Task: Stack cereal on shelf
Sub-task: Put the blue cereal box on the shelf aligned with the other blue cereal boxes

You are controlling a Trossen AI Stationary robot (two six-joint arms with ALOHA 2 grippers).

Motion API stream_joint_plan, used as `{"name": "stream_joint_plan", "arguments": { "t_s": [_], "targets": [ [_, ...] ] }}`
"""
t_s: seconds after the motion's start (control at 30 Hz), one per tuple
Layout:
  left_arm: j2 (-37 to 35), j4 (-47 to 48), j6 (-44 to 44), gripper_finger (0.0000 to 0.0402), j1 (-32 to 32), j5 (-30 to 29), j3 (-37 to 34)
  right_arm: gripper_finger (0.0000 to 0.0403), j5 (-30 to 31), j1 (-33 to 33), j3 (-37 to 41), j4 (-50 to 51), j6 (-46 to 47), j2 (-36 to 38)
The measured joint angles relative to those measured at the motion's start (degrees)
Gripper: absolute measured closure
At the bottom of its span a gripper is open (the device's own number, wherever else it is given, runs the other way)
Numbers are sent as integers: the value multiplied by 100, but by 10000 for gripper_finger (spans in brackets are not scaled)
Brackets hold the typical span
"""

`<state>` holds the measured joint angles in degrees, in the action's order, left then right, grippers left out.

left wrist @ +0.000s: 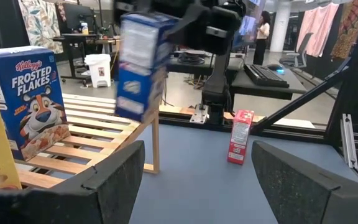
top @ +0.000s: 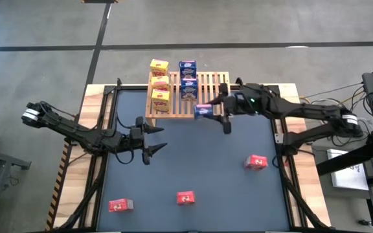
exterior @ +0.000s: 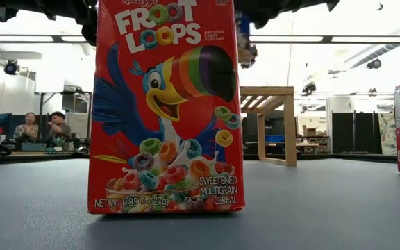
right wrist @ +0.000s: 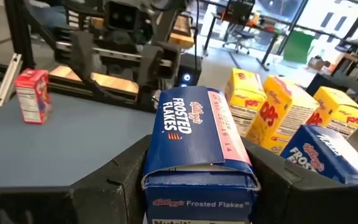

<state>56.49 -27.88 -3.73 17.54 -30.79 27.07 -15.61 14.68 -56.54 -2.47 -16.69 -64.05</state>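
Note:
The wooden slatted shelf [top: 203, 87] stands at the table's far edge. On its left part stand three yellow cereal boxes [top: 160, 83] in a row, and beside them two blue ones [top: 188, 77]. My right gripper [top: 212, 110] is shut on a third blue box [top: 203, 111] above the shelf's near edge; the left wrist view shows this box [left wrist: 140, 65] in the air. My left gripper [top: 151, 139] waits open over the table's left middle. Three red boxes [top: 256, 162] [top: 185, 198] [top: 120, 205] stand on the mat. My right gripper pinches the blue box between its two fingers [right wrist: 120, 183], one on each broad face [right wrist: 157, 155], at the end nearest the wrist. The fingers reach about level from the table's right and lie along the box. A narrow side faces up, and the box hangs tilted, clear of shelf and table.
The right half of the shelf's slats [top: 215, 83] is bare. In the low view one red box [exterior: 165, 104] fills the middle, with the shelf's leg [exterior: 289, 128] behind it. Black frame rails [top: 102, 129] run along the table's sides. People sit in the room beyond [exterior: 44, 128].

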Motion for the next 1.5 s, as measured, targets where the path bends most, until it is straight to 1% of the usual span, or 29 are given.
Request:
{"name": "stream_joint_plan", "arguments": {
  "t_s": [0.13,0.23,0.4,0.5,0.67,1.0,1.17,1.5],
  "targets": [
    [0,0,-16,123,0,0,0,209,-424,253,-395,-3,-80,-561],
    [0,0,-35,123,0,0,0,209,-436,345,-582,-69,-197,-900],
    [0,12,-39,123,2,25,0,209,-453,502,-604,-656,-133,-1225],
    [0,33,-39,123,2,31,0,209,-482,635,-571,-802,-53,-1288],
    [0,72,-39,123,2,33,0,209,-990,890,-540,-1031,238,-1392],
    [0,90,-42,123,2,35,0,209,-1015,1012,-533,-1069,324,-1599],
    [0,92,-42,123,1,35,0,209,-1013,1012,-533,-1338,414,-1712],
    [0,95,-35,123,0,35,0,209,-1014,1012,-533,-1371,489,-1724]
  ]
}}
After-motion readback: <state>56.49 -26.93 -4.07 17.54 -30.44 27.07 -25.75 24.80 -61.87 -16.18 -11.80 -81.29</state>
